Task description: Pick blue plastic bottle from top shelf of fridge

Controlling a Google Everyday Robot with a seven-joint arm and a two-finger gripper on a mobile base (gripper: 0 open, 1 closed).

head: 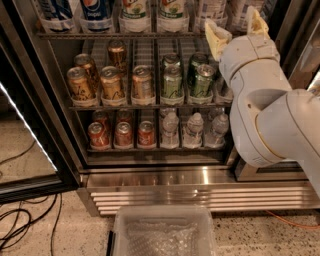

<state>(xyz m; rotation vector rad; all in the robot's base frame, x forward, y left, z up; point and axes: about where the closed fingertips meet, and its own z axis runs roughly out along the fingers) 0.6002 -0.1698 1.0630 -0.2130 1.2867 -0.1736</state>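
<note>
The fridge [200, 190] stands open before me. Its top shelf [125, 35] runs along the top of the view and carries large bottles, of which only the lower parts show. Two pale-labelled bottles stand at its right end; the blue plastic bottles are at its left end, their caps out of view. My gripper [236, 31] is raised at the shelf's right end, in front of these bottles at rail height. Its two yellowish fingers [217, 41] are spread apart and hold nothing.
Dark-blue Pepsi bottles [95, 10] and green-labelled bottles [135, 10] fill the shelf's left. Below are a rack of cans [142, 82] and a rack of red cans and small water bottles [170, 130]. The glass door [30, 125] hangs open at left. A clear bin [162, 232] sits on the floor.
</note>
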